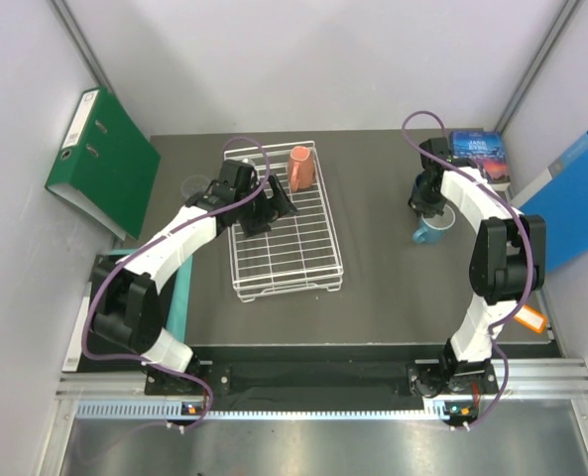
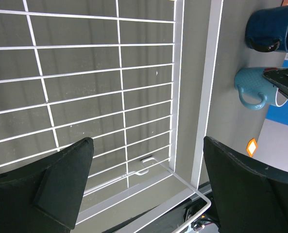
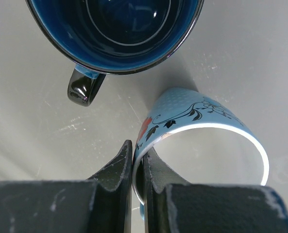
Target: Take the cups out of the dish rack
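Right hand (image 3: 138,151) tight on light-blue mug (image 3: 202,114) rim, left hand (image 2: 146,145) wide over dish rack (image 2: 122,92), dark tabletop (image 1: 383,248), pale walls (image 1: 323,59).

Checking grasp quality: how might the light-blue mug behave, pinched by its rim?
The light-blue mug looks glazed, probably slippery. The right fingers pinch one rim wall only, so it may swing, perhaps knocking the dark-blue mug beside it.
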